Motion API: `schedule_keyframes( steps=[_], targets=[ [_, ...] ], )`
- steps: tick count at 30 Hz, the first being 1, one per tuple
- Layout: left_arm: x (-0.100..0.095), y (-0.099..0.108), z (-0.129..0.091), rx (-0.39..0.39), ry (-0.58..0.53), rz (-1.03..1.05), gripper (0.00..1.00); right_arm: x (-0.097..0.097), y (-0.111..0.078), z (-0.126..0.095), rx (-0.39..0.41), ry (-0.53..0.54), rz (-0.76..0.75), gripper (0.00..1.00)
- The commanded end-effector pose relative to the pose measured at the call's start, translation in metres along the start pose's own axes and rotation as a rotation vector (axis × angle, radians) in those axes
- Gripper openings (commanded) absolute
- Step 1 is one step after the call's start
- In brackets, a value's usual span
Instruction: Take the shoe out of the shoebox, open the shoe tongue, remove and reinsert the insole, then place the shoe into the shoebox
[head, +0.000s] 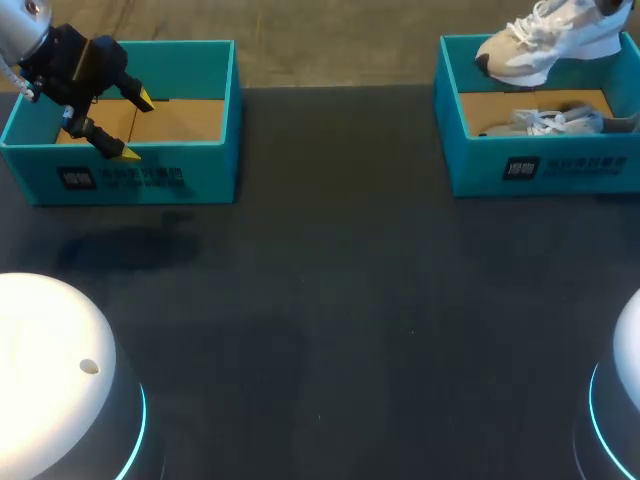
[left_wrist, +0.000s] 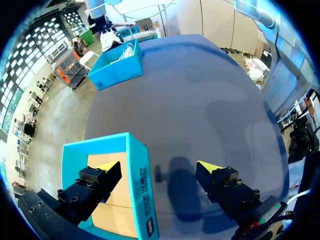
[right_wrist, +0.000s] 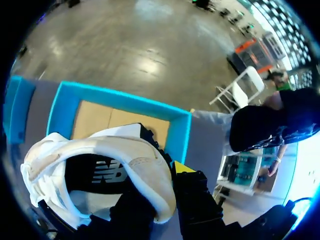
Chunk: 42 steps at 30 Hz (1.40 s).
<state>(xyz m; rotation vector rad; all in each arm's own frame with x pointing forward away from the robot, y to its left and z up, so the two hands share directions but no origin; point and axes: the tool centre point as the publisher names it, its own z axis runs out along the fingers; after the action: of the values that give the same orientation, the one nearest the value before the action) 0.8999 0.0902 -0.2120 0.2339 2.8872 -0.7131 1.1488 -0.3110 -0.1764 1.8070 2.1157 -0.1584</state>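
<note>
Slippage is the main risk. The white mesh-and-leather trainer (head: 545, 45) hangs above the teal cardboard shoebox on the right (head: 540, 175), clear of its rim, with its toe lower than its heel. The right claw (right_wrist: 162, 182) is clenched on the padded collar alone, one finger inside the opening and one outside. Soft padding like that may compress or fold, so a quick swing toward the dark surface (head: 350, 300) could let the trainer twist or drop. If it fell, it would land on the second pale laced shoe (head: 545, 122) lying in the box, or catch the box wall and drag the box along.

The left claw (head: 135, 127) is released, with its fingers spread wide. It sits well apart from the trainer, straddling the wall of the other teal box (left_wrist: 137, 170). Lowering it from there would probably strike that wall and shove the box.
</note>
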Motion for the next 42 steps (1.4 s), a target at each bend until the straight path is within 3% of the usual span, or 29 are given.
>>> schedule_keyframes(
  steps=[1,4,11,22,42],
  targets=[
    [0.0,0.0,-0.001,-0.003,0.002,0.0,1.0,-0.006,-0.003,-0.01,0.067,-0.076,0.393,0.0],
    [0.0,0.0,-0.001,-0.003,0.002,0.0,1.0,-0.008,-0.01,-0.014,0.091,-0.12,0.477,0.0],
    [0.0,0.0,-0.001,-0.003,0.002,0.0,1.0,0.001,-0.017,-0.013,0.107,-0.11,0.589,0.0],
    [0.0,0.0,-0.001,-0.003,0.002,0.0,1.0,0.004,-0.019,-0.013,0.105,-0.098,0.497,0.0],
    [0.0,0.0,-0.001,-0.003,0.002,0.0,1.0,0.004,-0.019,-0.013,0.102,-0.095,0.492,0.0]
  ],
)
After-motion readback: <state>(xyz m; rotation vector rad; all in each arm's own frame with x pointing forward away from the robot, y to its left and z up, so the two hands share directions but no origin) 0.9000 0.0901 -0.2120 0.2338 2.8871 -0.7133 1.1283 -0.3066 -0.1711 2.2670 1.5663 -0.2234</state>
